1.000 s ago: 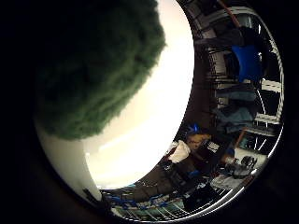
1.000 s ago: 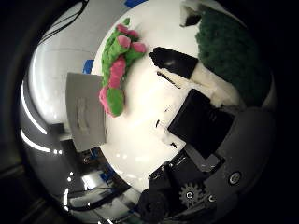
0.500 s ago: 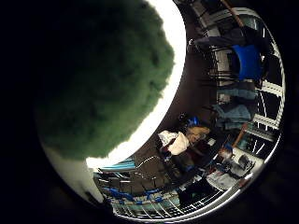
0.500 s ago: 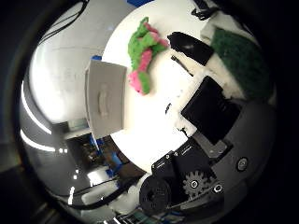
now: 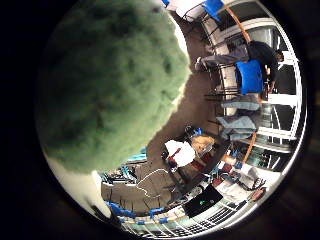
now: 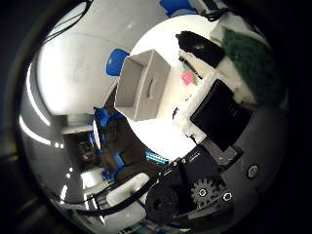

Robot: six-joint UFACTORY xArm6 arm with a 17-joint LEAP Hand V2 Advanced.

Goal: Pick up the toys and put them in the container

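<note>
Right little finger side palm view is largely filled by a fuzzy dark green toy (image 5: 110,85), pressed close against the palm of the robot hand (image 6: 219,112). From the thumb side, the same green plush sits behind the white and black fingers (image 6: 200,46), which curl around it and clasp it against the palm. A sliver of a pink toy (image 6: 187,77) peeks out on the white round tabletop (image 6: 156,131) between the fingers, mostly hidden by them. Just beyond the fingers, out from the palm, a pale grey box-shaped container (image 6: 141,85) stands on the tabletop with its open side turned toward the camera; what shows of its interior holds nothing. Blue chairs (image 6: 117,61) stand around the far edge of the tabletop, past the container. Beyond the green toy in the little finger side view, a brown floor (image 5: 185,112) spreads out, with more chairs, several of them blue (image 5: 250,77), well apart from the robot hand.
</note>
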